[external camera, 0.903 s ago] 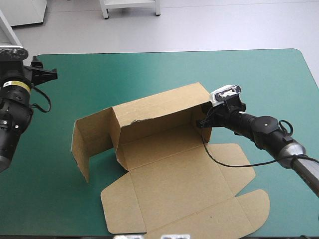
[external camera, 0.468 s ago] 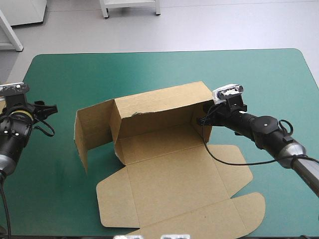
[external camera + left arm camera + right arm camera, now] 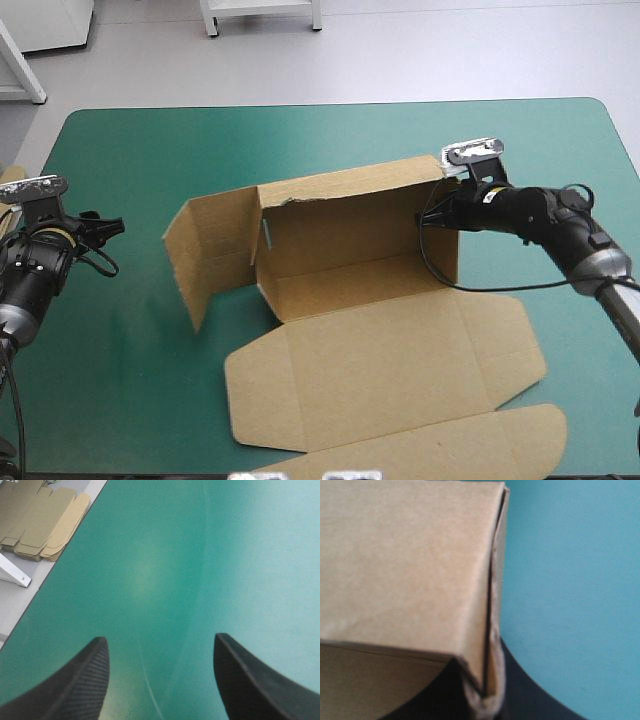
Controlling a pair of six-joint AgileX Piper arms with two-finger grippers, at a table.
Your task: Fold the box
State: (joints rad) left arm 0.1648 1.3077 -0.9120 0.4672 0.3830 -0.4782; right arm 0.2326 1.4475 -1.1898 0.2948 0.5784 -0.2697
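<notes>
Teal-green cover lies over the whole surface (image 3: 300, 140). The box (image 3: 350, 240) stands at its middle, with the long rear wall upright and the base and lid panels flat toward the near edge. The right fingers (image 3: 525, 707) are pressed nearly together. They pinch two layers of board at the upper corner where the rear wall meets the end wall, and the sheet edge runs straight between them. The left fingers (image 3: 80, 680) are spread wide over bare cover, well apart from the box, holding nothing.

Step in hand, as judged: move the box by the pinched end while the left arm stays idle.
- Hold the pinch square to the crease so the corner neither shears nor crushes.
- Keep the left fingers clear of the loose end flap (image 3: 215, 250), which stands swung outward.

Obstructions: nothing lies between the left fingers and that flap. A stack of spare board (image 3: 40, 520) sits beyond the surface edge, ahead of the left fingers and to one side, well apart from the box.
</notes>
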